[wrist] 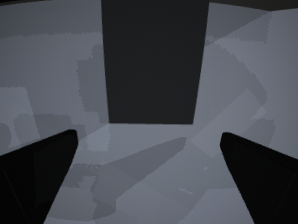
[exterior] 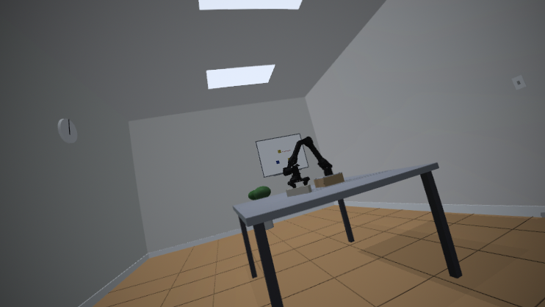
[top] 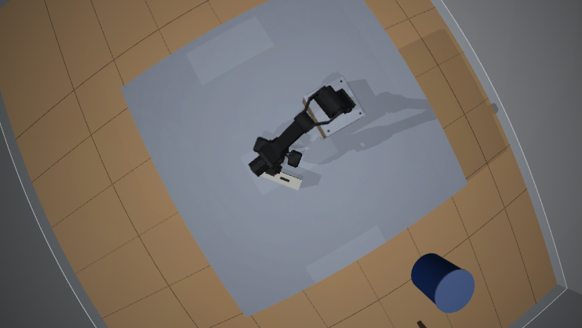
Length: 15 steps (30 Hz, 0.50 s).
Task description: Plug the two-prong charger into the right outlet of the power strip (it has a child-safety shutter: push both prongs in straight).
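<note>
1 arm [top: 291,134] [exterior: 301,146] – 1 tbl [top: 203,171] [exterior: 335,194] [wrist: 150,200], 1 clk [exterior: 67,131]

A blue cylinder [top: 454,290] stands (apparently on the floor), well apart from the table [top: 212,134] [exterior: 335,194].

The off-white power strip [top: 292,183] [exterior: 299,191] lies flat, slanting from ten toward four o'clock from above, a dark slot showing. A plain dark block, apparently the charger [wrist: 154,65], reaches inward from twelve at the wrist.
</note>
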Motion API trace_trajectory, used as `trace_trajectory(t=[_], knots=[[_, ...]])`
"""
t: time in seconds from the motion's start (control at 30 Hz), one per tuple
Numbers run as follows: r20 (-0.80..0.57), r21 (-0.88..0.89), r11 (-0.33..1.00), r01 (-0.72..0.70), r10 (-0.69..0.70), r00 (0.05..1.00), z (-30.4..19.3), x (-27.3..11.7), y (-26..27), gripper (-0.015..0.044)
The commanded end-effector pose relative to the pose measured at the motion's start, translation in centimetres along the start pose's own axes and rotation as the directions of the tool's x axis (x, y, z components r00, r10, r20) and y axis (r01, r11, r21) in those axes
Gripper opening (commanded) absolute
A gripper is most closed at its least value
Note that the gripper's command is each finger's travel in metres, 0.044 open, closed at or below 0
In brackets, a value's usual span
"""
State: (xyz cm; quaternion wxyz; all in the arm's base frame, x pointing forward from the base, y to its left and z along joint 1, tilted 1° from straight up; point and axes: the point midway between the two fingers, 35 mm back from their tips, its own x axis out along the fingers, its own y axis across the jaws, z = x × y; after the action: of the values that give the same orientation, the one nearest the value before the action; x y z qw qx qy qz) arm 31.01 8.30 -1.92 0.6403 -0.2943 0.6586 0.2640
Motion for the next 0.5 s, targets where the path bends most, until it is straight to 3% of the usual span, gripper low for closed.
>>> trace_trajectory(t=[0.0,0.4,0.47], knots=[[0.006,-0.001,1.000,0.001,-0.001,1.000,-0.5,-0.1,0.0,0.0440],[0.011,0.002,1.000,-0.002,0.002,1.000,-1.3,0.1,0.1,0.0440],[0.101,0.012,1.000,-0.011,0.010,0.995,-1.0,-1.0,0.0,0.0440]])
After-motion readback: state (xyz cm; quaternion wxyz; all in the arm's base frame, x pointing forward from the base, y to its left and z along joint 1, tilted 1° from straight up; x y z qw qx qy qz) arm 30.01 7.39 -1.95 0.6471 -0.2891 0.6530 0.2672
